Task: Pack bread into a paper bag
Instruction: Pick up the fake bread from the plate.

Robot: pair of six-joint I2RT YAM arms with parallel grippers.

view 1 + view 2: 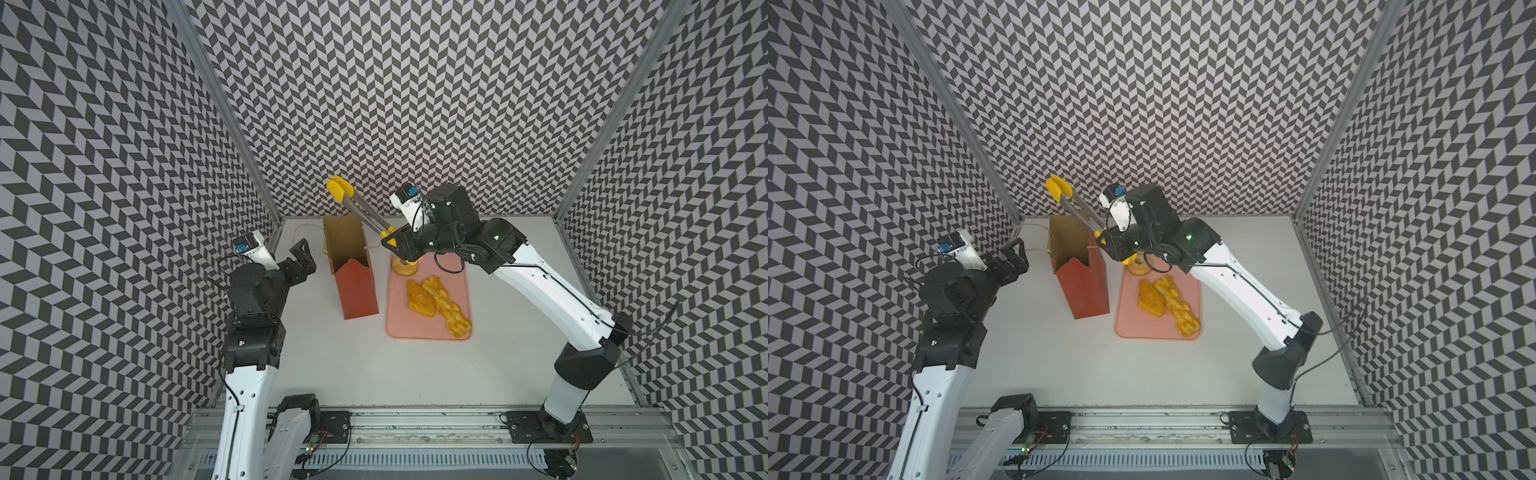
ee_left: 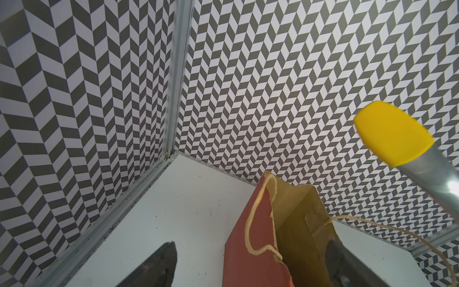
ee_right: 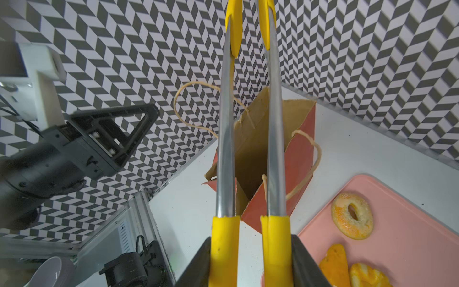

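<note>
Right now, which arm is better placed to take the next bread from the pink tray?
Right, I think. The right gripper is shut on the tongs, close to the donut on the pink tray. The left gripper is open and empty, across the paper bag from the tray.

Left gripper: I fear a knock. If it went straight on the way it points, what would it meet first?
Likely the bag, near its rim: in the left wrist view its red wall stands between the open jaws of the left gripper. How far off is unclear.

Three pastries (image 1: 420,298), one paper bag (image 1: 359,291), one tray (image 1: 428,330), one tongs (image 1: 365,212).
</note>
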